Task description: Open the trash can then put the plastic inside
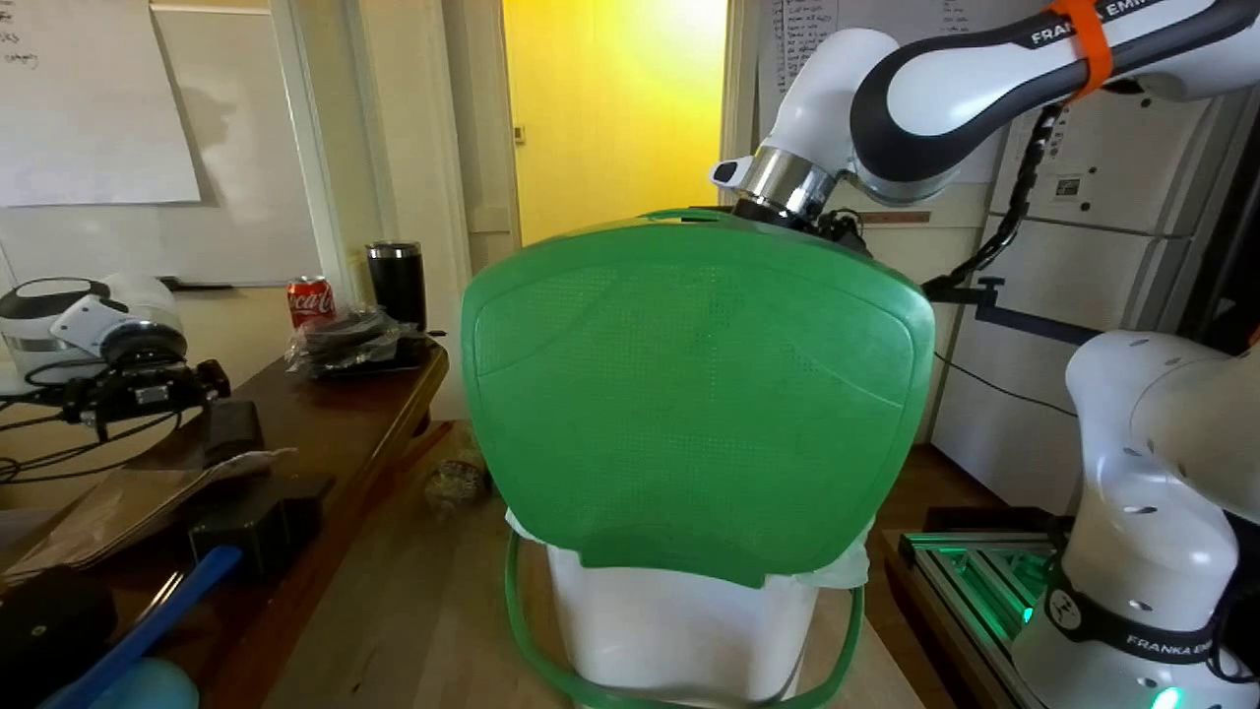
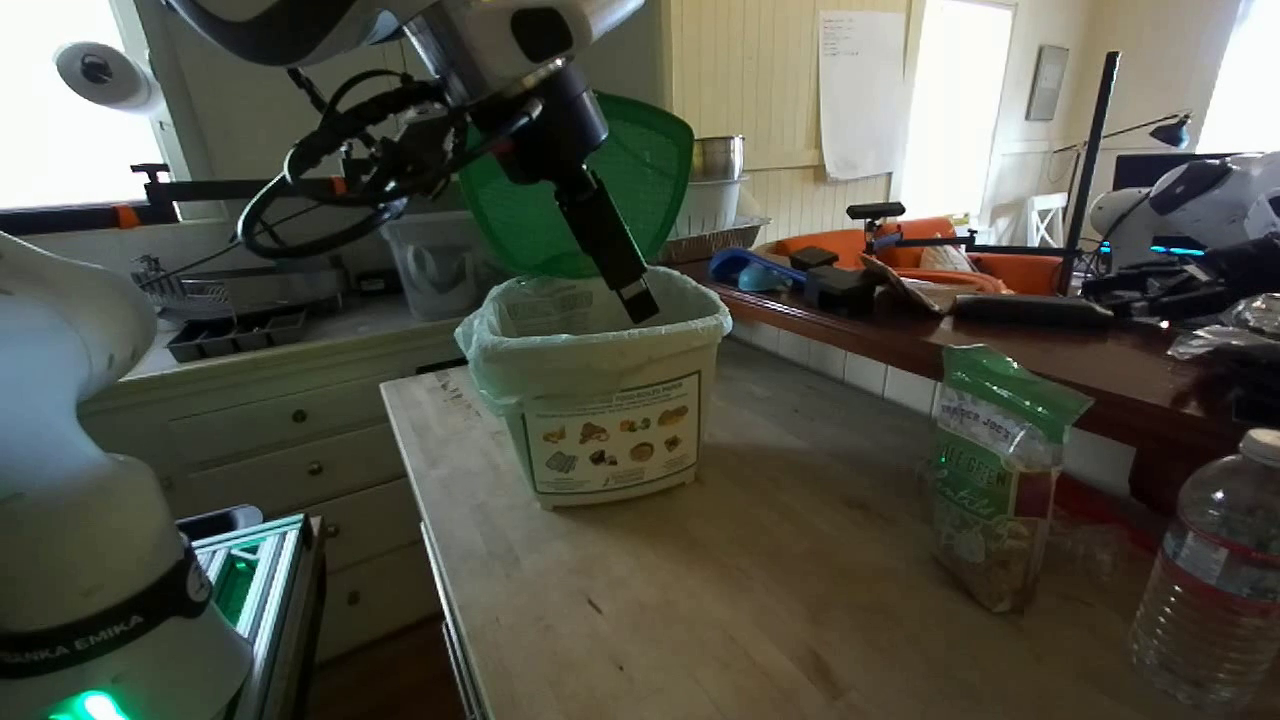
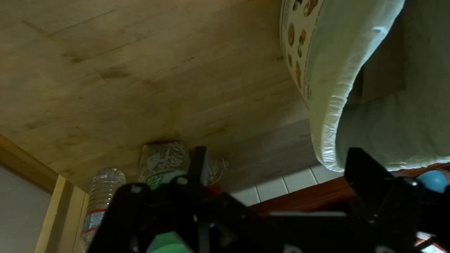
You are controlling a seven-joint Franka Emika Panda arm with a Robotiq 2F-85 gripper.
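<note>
The trash can (image 2: 610, 365) stands on the wooden counter, its green lid (image 1: 699, 394) raised and its liner-lined mouth uncovered. In an exterior view my gripper (image 2: 640, 298) points down, its tips overlapping the bin's rim; their height above it I cannot tell. The lid hides the gripper from behind. In the wrist view the gripper (image 3: 278, 151) is open, jaws wide apart with nothing between them, and the bin's lined rim (image 3: 332, 126) lies beyond the right finger. Some crumpled clear plastic (image 1: 458, 483) lies on the counter, partly behind a snack bag in the wrist view.
The green snack bag (image 2: 1000, 480) stands on the counter near a clear water bottle (image 2: 1215, 580). A dark raised ledge (image 2: 830, 320) borders the counter, bearing a blue tool (image 2: 735, 262) and black boxes (image 2: 845, 288). Another robot arm (image 1: 128, 345) sits beyond that ledge.
</note>
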